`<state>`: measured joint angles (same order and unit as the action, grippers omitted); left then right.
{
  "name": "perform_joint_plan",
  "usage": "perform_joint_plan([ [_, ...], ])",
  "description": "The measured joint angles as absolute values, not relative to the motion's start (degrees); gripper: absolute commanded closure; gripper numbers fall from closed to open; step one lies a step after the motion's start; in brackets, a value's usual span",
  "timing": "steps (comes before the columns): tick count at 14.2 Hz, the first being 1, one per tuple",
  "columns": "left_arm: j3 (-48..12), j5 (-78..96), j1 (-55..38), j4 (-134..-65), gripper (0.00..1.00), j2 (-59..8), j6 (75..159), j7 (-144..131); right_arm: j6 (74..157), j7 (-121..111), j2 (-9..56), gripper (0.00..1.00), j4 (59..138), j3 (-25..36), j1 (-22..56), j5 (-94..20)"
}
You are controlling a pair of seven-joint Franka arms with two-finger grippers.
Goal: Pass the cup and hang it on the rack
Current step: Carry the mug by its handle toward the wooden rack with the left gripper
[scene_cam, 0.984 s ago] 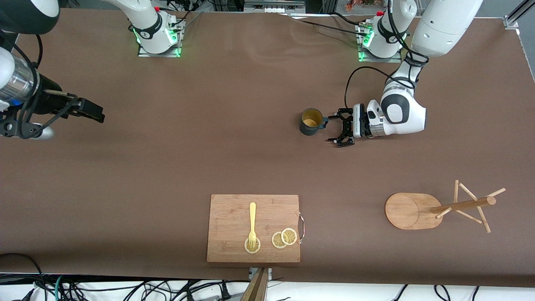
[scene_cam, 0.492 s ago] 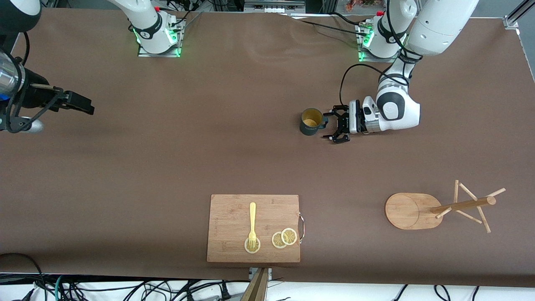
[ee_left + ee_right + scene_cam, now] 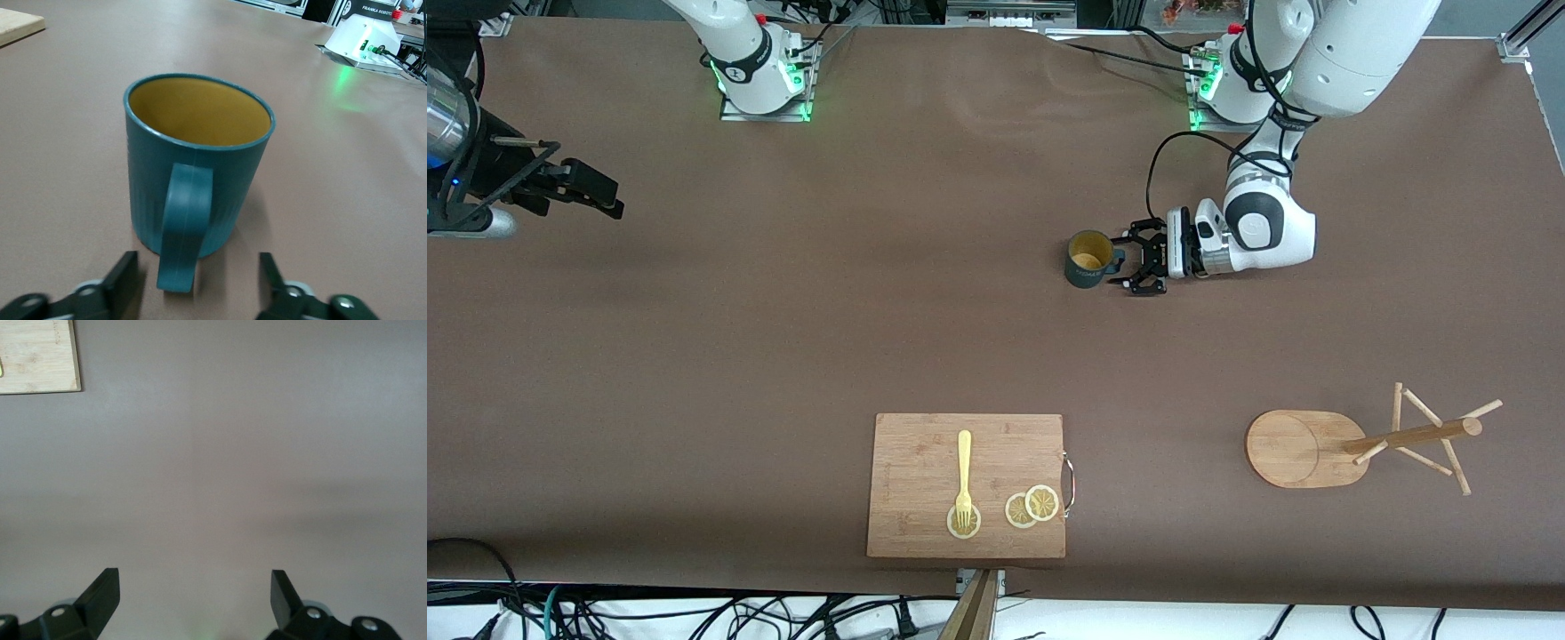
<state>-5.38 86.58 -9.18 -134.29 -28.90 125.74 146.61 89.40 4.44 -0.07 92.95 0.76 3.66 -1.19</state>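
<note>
**Closing in on the cup handle**

Reaching low across the bench (image 3: 783,338), left claw (image 3: 1134,263) spread apart, fingers (image 3: 123,277) either side of the handle of the cup (image 3: 1088,259), not clamped. Cup upright just ahead of that claw. Rack (image 3: 1360,442) well apart, nearer the front camera. Right claw (image 3: 600,194) waiting aloft, spread apart, over bare bench at its own arm's end.
</note>
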Motion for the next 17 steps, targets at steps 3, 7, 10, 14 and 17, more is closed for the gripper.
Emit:
perform_joint_plan([
  [3,-5.37,86.93,-9.18,-134.47,1.0,-29.22,125.76,146.61,89.53,3.61,-0.06,0.0,93.0,0.62,3.35,-1.14],
  [7,-5.36,87.63,-9.09,-134.48,1.0,-29.43,125.71,145.66,89.92,3.51,-0.06,0.0,92.96,0.09,3.34,-1.12],
  [10,-5.14,87.63,-8.41,-133.53,1.0,-28.37,125.77,138.28,90.09,3.46,-0.08,0.0,92.7,-0.12,3.34,-1.12],
  [14,-5.03,86.39,-5.38,-132.8,1.0,-23.22,121.65,116.35,90.19,3.38,-0.07,0.0,92.18,-0.4,3.35,-1.12],
  [17,-4.12,81.45,-0.72,-131.58,1.0,-17.95,113.41,95.09,90.57,3.37,-0.01,0.0,91.77,-0.55,3.37,-1.12],
])
